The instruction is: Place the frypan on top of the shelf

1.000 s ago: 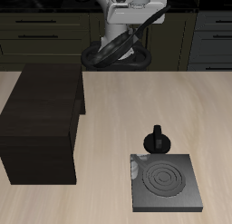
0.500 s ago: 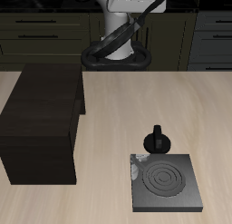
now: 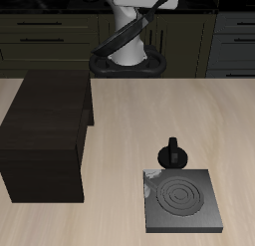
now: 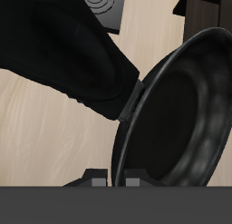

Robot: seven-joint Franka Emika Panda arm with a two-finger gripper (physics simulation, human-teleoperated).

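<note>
Likely the claw (image 4: 112,180) is clenched on the tilted frypan (image 4: 172,110); slipping could drop it short of the shelf (image 3: 45,130) below.

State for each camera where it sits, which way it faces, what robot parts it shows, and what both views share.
Exterior view: in front of the table and above it, facing back at the shelf, the burner plate and the arm lifting the frypan.
Wrist view: on the pincer, looking along it at the tilted frypan over the tabletop; only the fingertips show.
Shared: frypan, burner plate, tabletop.
</note>
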